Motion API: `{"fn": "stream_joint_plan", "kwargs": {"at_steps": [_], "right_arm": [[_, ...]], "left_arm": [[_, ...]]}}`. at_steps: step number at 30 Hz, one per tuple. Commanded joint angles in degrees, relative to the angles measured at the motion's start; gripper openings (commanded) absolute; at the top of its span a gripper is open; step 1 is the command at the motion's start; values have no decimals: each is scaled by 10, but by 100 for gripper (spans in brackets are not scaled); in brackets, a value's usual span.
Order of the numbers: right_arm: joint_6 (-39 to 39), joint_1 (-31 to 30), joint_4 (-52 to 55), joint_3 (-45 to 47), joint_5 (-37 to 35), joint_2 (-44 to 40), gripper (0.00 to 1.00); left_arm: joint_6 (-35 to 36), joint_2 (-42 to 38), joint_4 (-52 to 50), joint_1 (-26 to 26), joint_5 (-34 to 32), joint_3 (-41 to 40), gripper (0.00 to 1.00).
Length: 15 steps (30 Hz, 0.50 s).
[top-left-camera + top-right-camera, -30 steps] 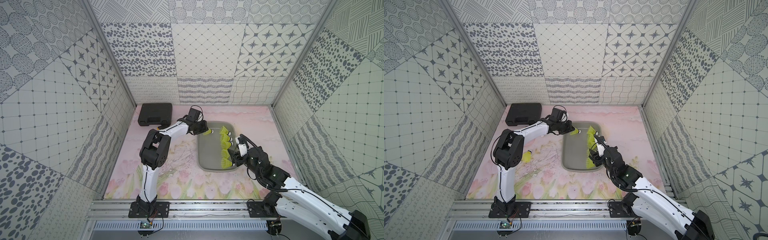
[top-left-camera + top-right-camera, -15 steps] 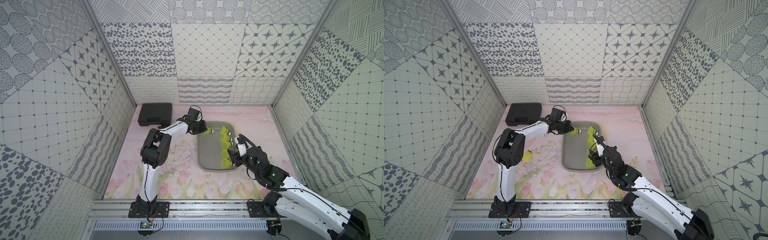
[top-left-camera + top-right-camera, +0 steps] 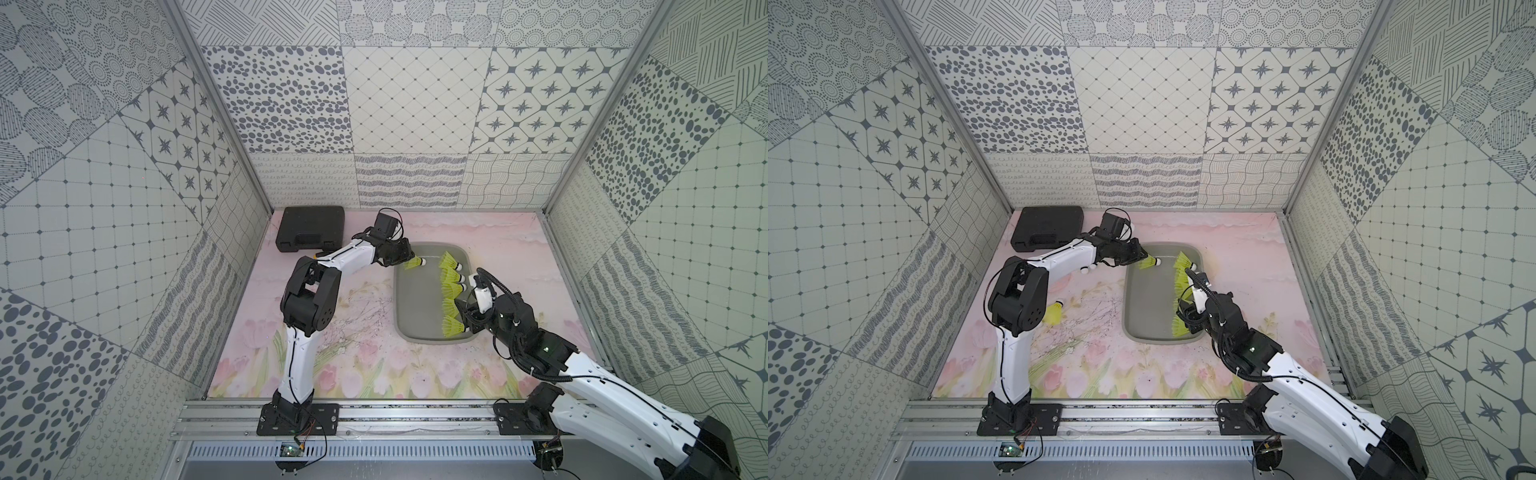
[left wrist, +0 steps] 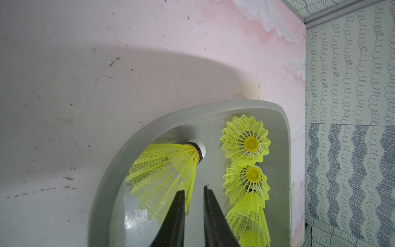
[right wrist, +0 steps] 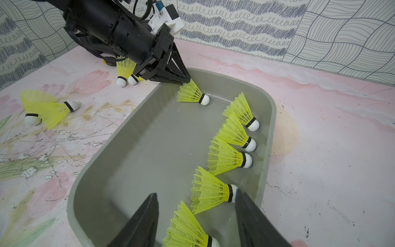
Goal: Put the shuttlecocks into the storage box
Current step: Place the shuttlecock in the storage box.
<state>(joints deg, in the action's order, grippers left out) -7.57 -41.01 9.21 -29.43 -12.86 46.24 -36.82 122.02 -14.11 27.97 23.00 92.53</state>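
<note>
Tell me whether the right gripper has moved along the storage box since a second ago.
No. In a top view the right gripper hangs over the same near-right corner of the storage box as before.

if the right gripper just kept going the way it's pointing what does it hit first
Most likely the nearest shuttlecock of the row in the storage box, which lies just ahead between the open jaws of the right gripper. How far ahead is hard to judge.

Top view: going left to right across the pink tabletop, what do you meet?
Black hard plastic case → left tool → neon yellow plastic shuttlecock at its tip → row of five more shuttlecocks inside the shallow grey plastic tray.
</note>
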Motion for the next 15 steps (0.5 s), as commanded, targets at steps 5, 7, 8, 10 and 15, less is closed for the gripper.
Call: {"fn": "stream_joint_plan", "kwargs": {"at_steps": [5,7,8,10,15], "right_arm": [[-9,2,-19,4,3,-1,60],[-9,2,-19,4,3,-1,60],[-9,2,-19,4,2,-1,60],[-9,2,-18,4,2,-1,60],[-9,1,-17,5,1,-2,61]], "left_arm": [[25,3,-20,-5,-13,12,24],[27,2,-22,-5,-14,13,25],[27,2,-23,-5,-15,14,25],[27,0,-23,-6,-16,14,27],[31,0,-25,-8,-16,19,29]]}}
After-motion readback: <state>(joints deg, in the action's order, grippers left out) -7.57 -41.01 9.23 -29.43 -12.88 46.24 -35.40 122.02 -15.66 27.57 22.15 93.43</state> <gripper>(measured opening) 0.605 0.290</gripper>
